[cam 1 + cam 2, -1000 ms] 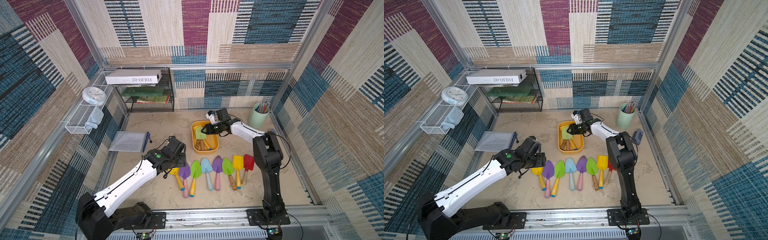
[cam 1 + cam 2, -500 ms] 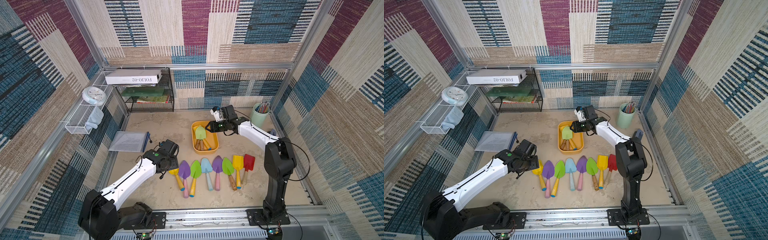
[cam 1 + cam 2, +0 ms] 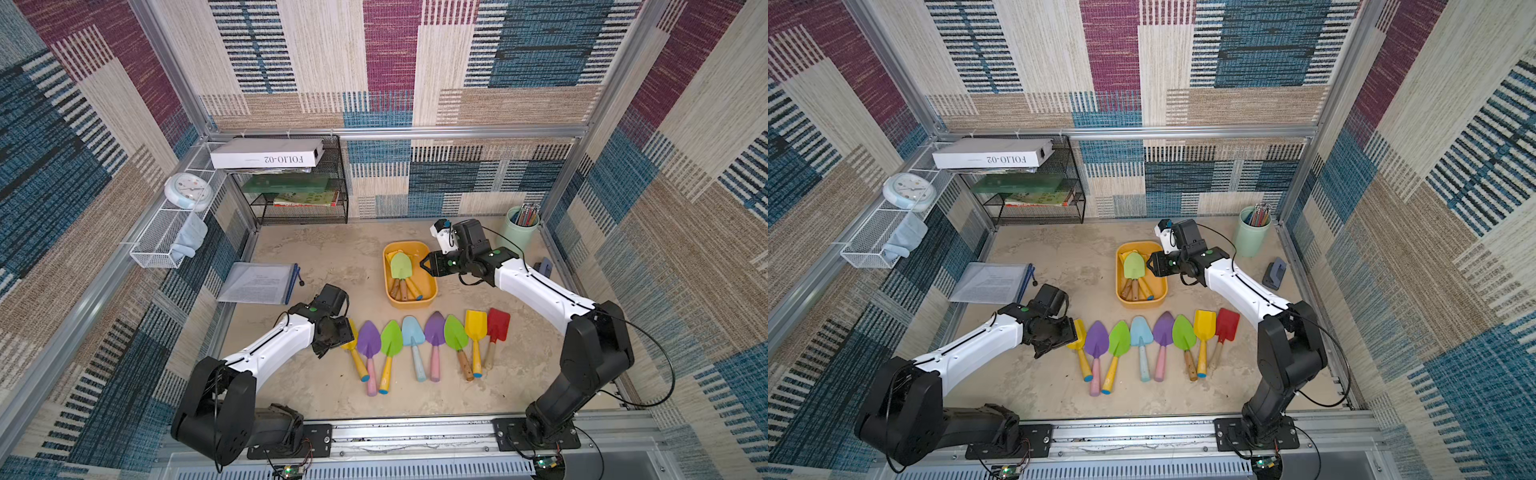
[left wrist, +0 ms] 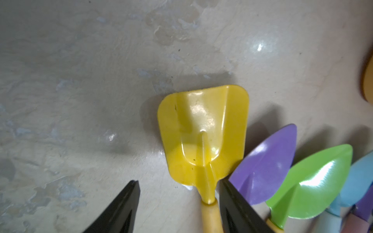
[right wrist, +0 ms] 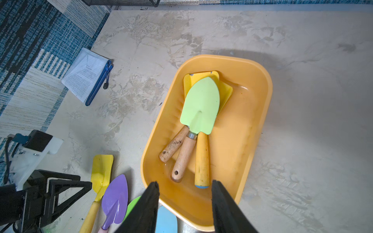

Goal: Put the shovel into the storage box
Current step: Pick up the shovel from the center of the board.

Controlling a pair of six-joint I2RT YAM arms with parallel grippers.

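Yellow-orange plastic, shallow and round-cornered, the storage box (image 3: 409, 306) sits near the centre in both top views, on the pale mottled tabletop (image 3: 324, 257). Three shovels lie inside it. A light green pointed shovel with a wooden handle (image 5: 200, 105) is on top, and two yellow square blades (image 5: 226, 90) peek out from beneath it. Below the box in a top view, eight more shovels lie side by side in a row, blades toward the box. The leftmost is a yellow square-bladed shovel with a yellow handle (image 4: 201, 131), and it lies under the left gripper (image 4: 177, 181). That gripper's black fingers (image 4: 125, 205) are spread either side of the shovel's neck, one close against the handle and the other well clear. Nothing is pinched, and the shovel lies flat on the table. Just beside it lies a purple pointed shovel (image 4: 266, 161), then a bright green one (image 4: 314, 181). The right gripper (image 5: 184, 182) hangs at the box's right rim in both top views, its jaws parted and empty. A mint-green pencil cup (image 3: 519, 232) stands at the upper right of the tabletop, well apart from the box.
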